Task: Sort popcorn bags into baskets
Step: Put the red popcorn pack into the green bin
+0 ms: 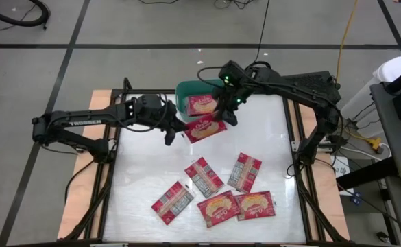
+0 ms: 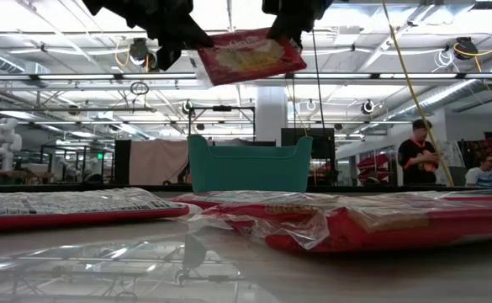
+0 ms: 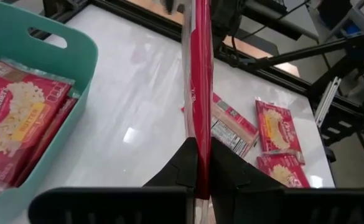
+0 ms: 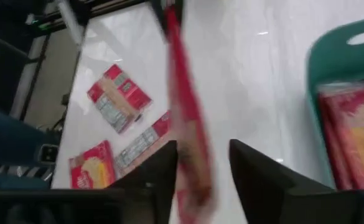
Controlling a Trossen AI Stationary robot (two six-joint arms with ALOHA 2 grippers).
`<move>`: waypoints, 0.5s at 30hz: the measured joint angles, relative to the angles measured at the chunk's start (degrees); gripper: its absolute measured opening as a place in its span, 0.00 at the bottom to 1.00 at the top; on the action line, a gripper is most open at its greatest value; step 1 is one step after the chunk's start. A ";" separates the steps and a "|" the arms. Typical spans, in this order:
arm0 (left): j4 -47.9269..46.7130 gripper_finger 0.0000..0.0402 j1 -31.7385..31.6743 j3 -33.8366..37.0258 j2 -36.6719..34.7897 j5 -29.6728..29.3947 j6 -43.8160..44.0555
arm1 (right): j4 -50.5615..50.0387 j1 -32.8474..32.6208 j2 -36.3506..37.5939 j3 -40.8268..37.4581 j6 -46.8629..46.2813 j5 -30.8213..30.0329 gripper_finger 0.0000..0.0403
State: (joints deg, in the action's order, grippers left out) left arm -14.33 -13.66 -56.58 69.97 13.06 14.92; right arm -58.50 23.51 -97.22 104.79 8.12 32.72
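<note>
hiding behind arms — held packet's (image 1: 205, 128) edges unclear.

A white-topped bench (image 1: 152, 165) with pale wooden edges (image 1: 80, 185) stood on a grey floor (image 1: 152, 20) marked by dark lines. A black cable (image 1: 263, 24) and a yellow cable (image 1: 347, 31) ran across the floor toward it, and a loop of black hose (image 1: 29, 14) lay in one far corner. Seen level across the bench, a large hall stretched behind, with ceiling beams and hanging lights (image 2: 464, 46). A white humanoid figure (image 2: 2, 139) stood at one side. At the other, a person in a dark shirt (image 2: 415, 156) stood beside a seated person (image 2: 484, 172), near a white pillar (image 2: 271, 109).
</note>
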 joint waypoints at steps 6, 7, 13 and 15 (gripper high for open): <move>-0.97 0.07 -0.85 0.00 0.00 0.36 0.05 | 2.05 0.00 0.08 -0.63 0.32 0.49 0.05; -0.95 0.09 -1.03 0.00 0.00 0.37 0.17 | 2.45 0.00 0.08 -0.63 0.47 0.47 0.03; -0.80 0.23 -1.29 0.00 -1.12 -5.94 -0.81 | 4.29 1.31 0.08 -0.68 1.50 0.18 0.04; -0.75 0.29 -1.29 0.00 -2.16 -9.59 -1.35 | 4.31 2.80 0.10 -0.68 1.24 0.19 0.02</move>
State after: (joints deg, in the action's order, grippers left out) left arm -15.08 -14.94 -56.58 67.81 3.47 13.57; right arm -54.19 26.31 -97.12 104.12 9.36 32.90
